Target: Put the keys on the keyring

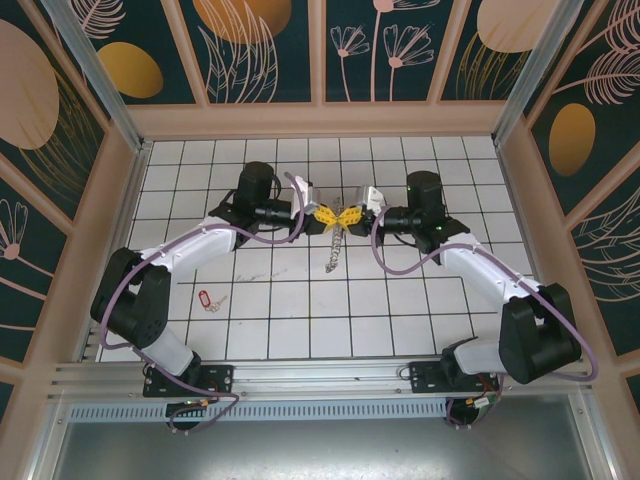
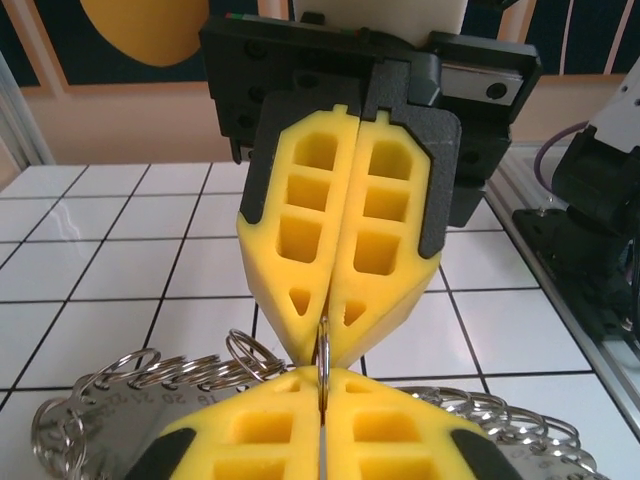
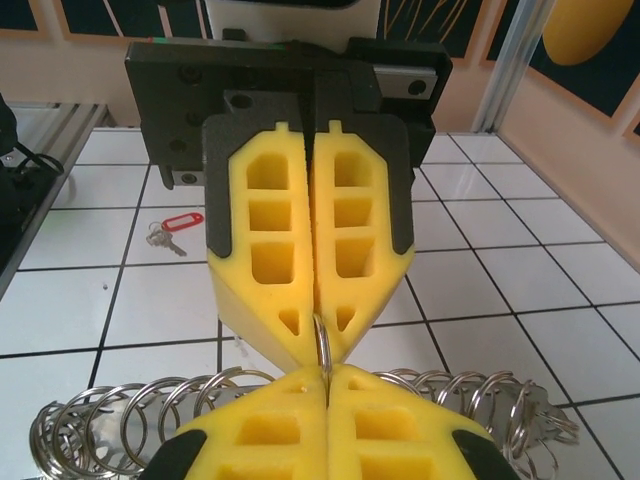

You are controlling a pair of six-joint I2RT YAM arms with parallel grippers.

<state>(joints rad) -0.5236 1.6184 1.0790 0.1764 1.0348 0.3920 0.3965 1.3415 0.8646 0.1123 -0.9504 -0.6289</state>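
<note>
White arms point(image 1: 215, 240), black joints point(image 1: 135, 305), purple cables point(image 1: 398, 267), yellow gripper pads point(image 2: 300, 230).

My left gripper point(image 1: 323, 215) and right gripper point(image 1: 349, 216) meet tip to tip, keyring point(image 1: 334, 252) dangling below (centre blocked); I see bare tiles point(image 1: 420, 300) elsewhere, bar the red key point(image 1: 207, 298).

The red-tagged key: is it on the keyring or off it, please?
Off. The red-tagged key lies on the table, apart from the keyring held by the left gripper and right gripper.
</note>
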